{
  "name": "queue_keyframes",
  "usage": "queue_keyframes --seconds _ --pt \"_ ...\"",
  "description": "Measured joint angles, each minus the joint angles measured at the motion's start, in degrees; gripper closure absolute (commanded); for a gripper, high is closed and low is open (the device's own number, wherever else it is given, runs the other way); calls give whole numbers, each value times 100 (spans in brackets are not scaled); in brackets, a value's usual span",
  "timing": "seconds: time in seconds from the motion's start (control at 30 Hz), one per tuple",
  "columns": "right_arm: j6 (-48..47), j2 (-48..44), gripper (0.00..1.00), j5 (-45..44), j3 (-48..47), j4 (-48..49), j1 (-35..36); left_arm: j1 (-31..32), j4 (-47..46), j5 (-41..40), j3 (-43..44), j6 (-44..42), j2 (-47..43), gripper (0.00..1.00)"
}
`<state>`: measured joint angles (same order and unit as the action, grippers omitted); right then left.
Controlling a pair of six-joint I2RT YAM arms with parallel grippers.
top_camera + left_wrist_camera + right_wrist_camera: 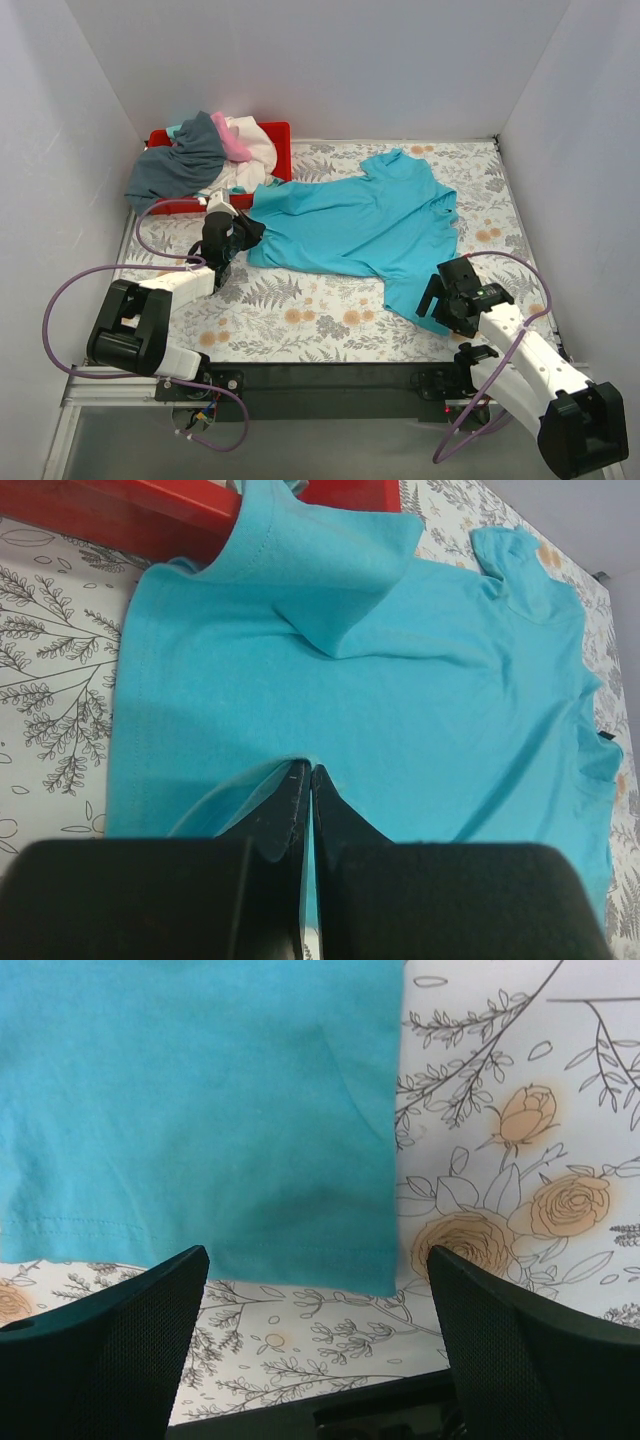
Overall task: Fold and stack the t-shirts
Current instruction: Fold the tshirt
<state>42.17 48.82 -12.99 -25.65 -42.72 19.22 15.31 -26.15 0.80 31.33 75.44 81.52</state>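
A bright turquoise t-shirt (365,222) lies spread across the middle of the flowered table. My left gripper (238,232) is at its left hem; in the left wrist view the jaws (307,772) are shut on a pinch of the turquoise cloth (380,680). My right gripper (437,290) hovers open over the shirt's near right corner (300,1230), touching nothing. Slate grey (180,165), white (255,145) and pink (233,140) shirts lie heaped in the red tray.
The red plastic tray (280,135) stands at the back left, its edge next to the turquoise shirt's corner (150,515). White walls close in three sides. The black table front edge (350,1415) is just below my right gripper.
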Motion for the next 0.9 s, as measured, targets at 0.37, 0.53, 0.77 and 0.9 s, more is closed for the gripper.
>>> queue_keyframes --seconds 0.37,0.53,0.77,0.9 --pt "157 2 53 -33 -7 -269 184 0 0 101 0 2 0 100" --pt "245 -79 87 -31 -7 -280 267 0 0 122 0 22 0 100" --pt "306 -90 99 -28 -7 -280 350 0 0 138 0 39 -31 100" --pt "299 -81 99 -24 -7 -280 407 0 0 140 0 42 -74 100"
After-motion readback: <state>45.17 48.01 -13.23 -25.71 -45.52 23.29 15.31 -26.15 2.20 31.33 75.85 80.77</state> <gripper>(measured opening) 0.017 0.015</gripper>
